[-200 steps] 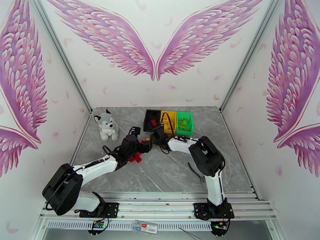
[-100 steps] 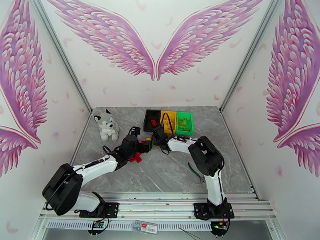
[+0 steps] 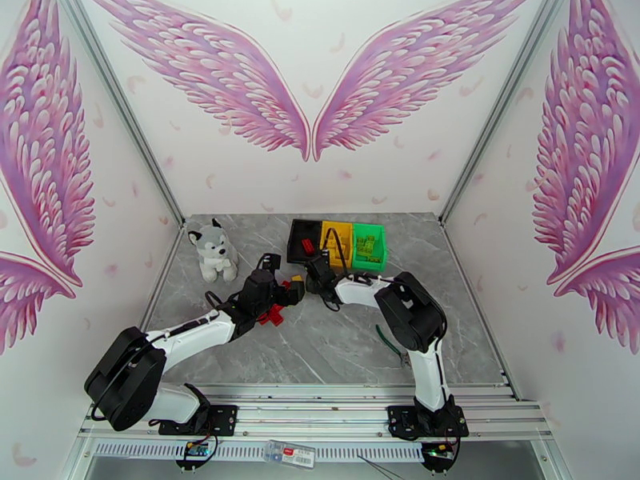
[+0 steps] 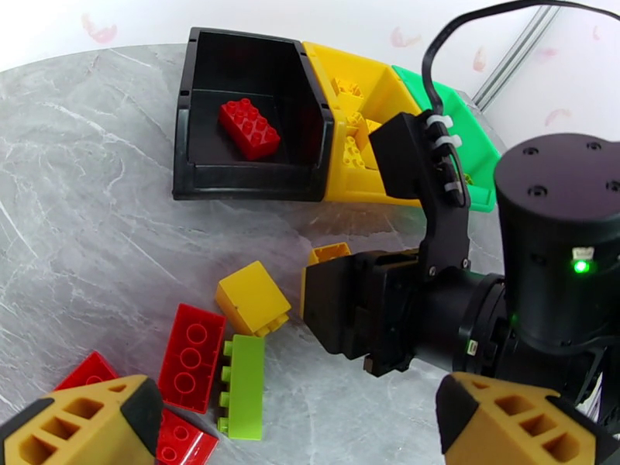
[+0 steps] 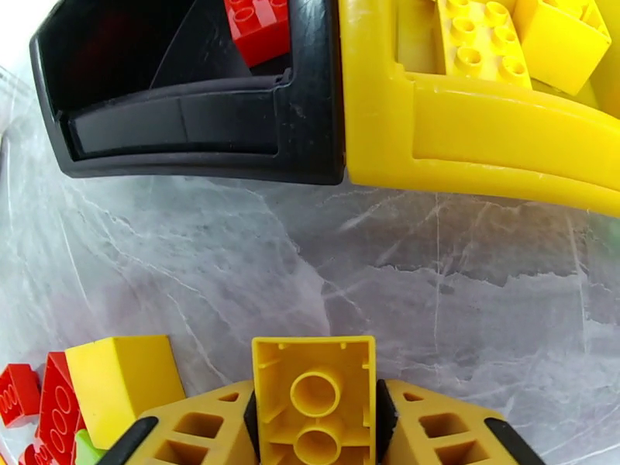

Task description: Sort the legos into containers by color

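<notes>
**Counter** [image 3: 360,346]: grey marble. Three joined bins stand at the far side, with a small heap of loose bricks in front of them.

**Right gripper** [image 5: 314,416]: drawn in on a yellow brick [image 5: 314,377], with a pad against each side and the brick's hollow underside facing the wrist camera. It sits near the bins, roughly opposite the seam between black and yellow. I cannot tell whether the brick has left the counter.

**Left gripper** [image 4: 298,428]: spread fully wide and holding nothing, poised over the heap close to the right arm.

**Step in hand (judgement):** carrying the yellow brick to its bin.
- Check the hold is square before lifting.
- Raise the brick well above the bin's front wall.
- Move it to the right of the black/yellow divider.
- Let go low inside the bin, so the brick cannot bounce into the neighbouring bin.
- Keep clear of the left arm.

**Bins:**
- Black bin [image 4: 248,184]: one red brick [image 4: 249,129].
- Yellow bin [image 5: 480,141]: several yellow bricks [image 5: 480,40].
- Green bin [image 4: 482,160]: green pieces [image 3: 368,246]; the count is not legible.

**Heap:**
- A loose yellow brick [image 4: 252,297].
- A flat red brick [image 4: 192,356], with a green brick [image 4: 244,375] lying just beside it.
- Further red pieces [image 4: 85,370] at the near edge.
</notes>
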Action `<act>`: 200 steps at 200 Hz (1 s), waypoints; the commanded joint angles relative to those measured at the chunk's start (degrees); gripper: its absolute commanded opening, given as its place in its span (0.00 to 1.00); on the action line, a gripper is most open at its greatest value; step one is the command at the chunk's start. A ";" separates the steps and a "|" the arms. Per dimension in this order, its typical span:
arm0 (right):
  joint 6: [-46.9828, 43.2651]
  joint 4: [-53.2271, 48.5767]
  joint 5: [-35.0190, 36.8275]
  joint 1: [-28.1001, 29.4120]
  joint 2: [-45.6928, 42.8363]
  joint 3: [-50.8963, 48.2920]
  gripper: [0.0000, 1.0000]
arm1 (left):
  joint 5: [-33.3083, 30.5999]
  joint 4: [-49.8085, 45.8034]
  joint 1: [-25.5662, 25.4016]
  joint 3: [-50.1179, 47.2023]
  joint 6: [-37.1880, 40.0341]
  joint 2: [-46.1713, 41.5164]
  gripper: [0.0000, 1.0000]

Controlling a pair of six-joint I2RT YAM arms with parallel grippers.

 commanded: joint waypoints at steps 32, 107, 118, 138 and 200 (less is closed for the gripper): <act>-1.37 0.70 2.51 0.22 -8.48 -8.14 0.34 | 2.17 0.19 -0.20 0.26 0.28 -0.13 0.99; -6.23 -4.85 1.06 -7.67 -16.40 -5.85 0.33 | 2.60 -3.62 -7.16 7.54 5.34 7.55 0.99; -7.11 -6.76 0.76 -9.00 -15.38 -2.67 0.33 | 1.22 -4.15 -8.18 8.00 6.38 7.58 0.99; -8.43 -10.08 0.17 -11.16 -12.33 4.36 0.33 | -1.32 -4.17 -9.59 7.70 8.07 6.36 0.99; -10.46 -24.69 -0.96 -14.27 4.57 32.80 0.51 | -6.25 -3.02 -10.44 5.13 9.30 2.18 0.99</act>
